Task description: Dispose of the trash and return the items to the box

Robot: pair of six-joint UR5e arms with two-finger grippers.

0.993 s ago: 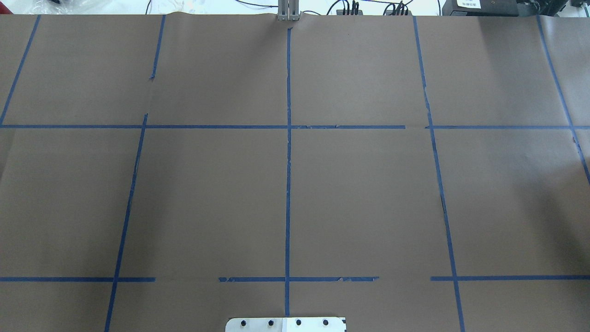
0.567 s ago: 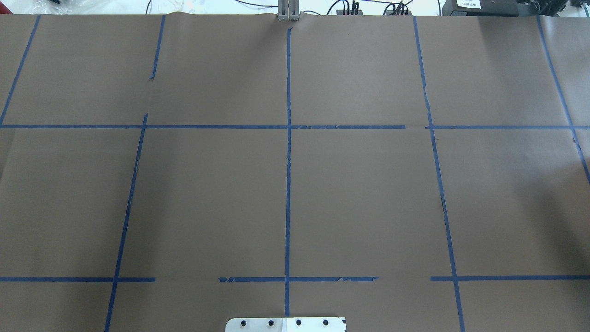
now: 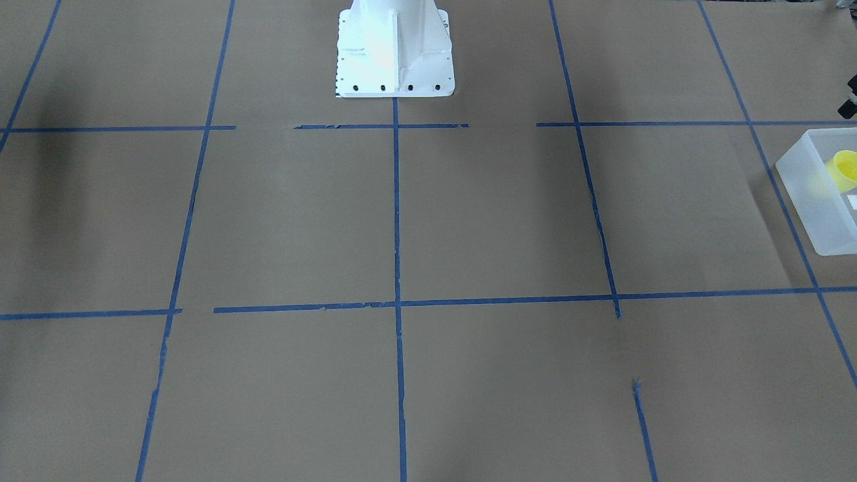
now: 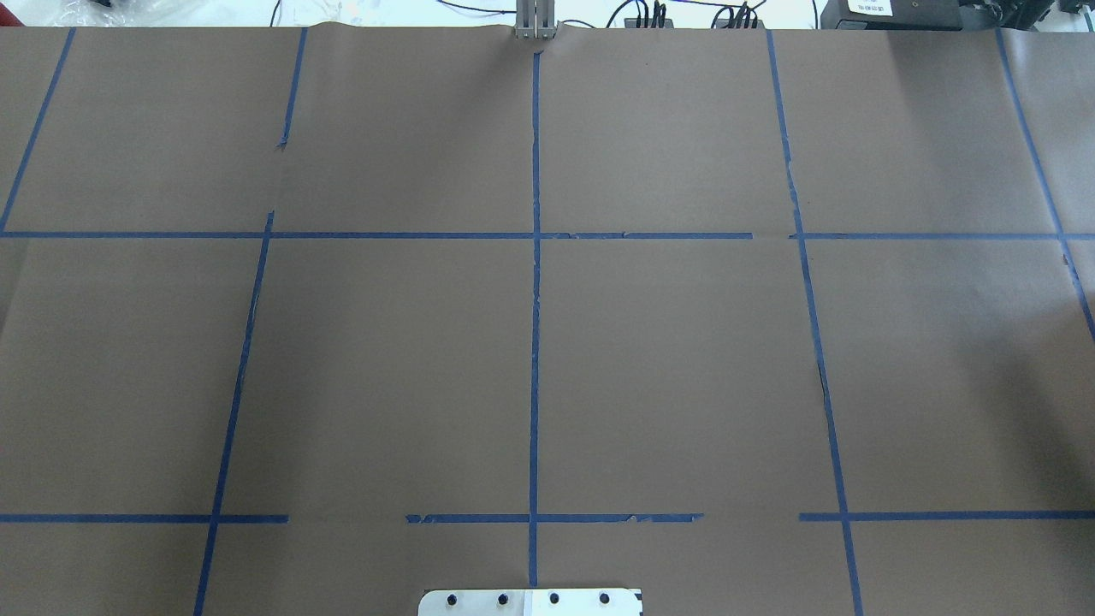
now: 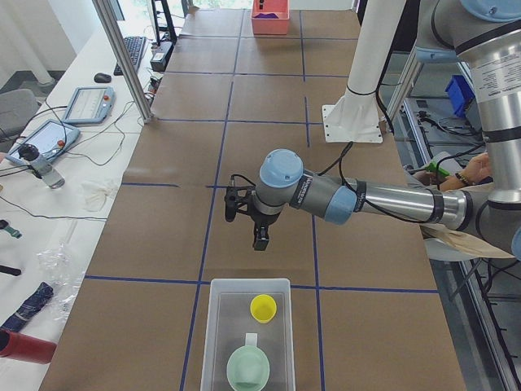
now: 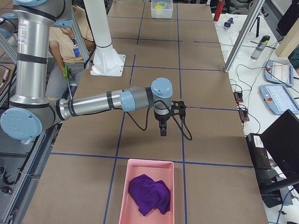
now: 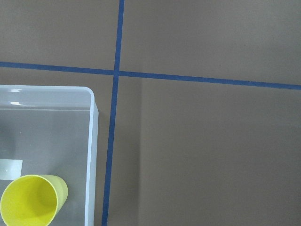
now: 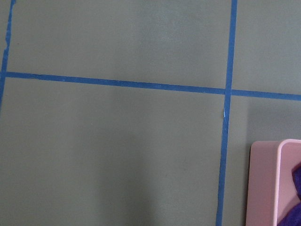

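The frosted box (image 5: 213, 326) stands at the table's left end. In it are the yellow cup (image 5: 263, 308), upright, and the mint-green bowl (image 5: 248, 368). The box (image 3: 803, 181) and cup (image 3: 845, 167) also show at the right edge of the front view, and the box (image 7: 91, 155) and cup (image 7: 30, 200) in the left wrist view. My left gripper (image 5: 260, 238) hangs above the table just beyond the box. My right gripper (image 6: 162, 130) hangs above the table short of a pink bin. I cannot tell whether either is open or shut.
A pink bin (image 6: 125, 196) with a purple cloth (image 6: 148, 193) in it stands at the table's right end; its corner (image 8: 265, 183) shows in the right wrist view. The white robot base (image 3: 394, 50) stands at the table's near edge. Blue tape lines cross the brown paper.
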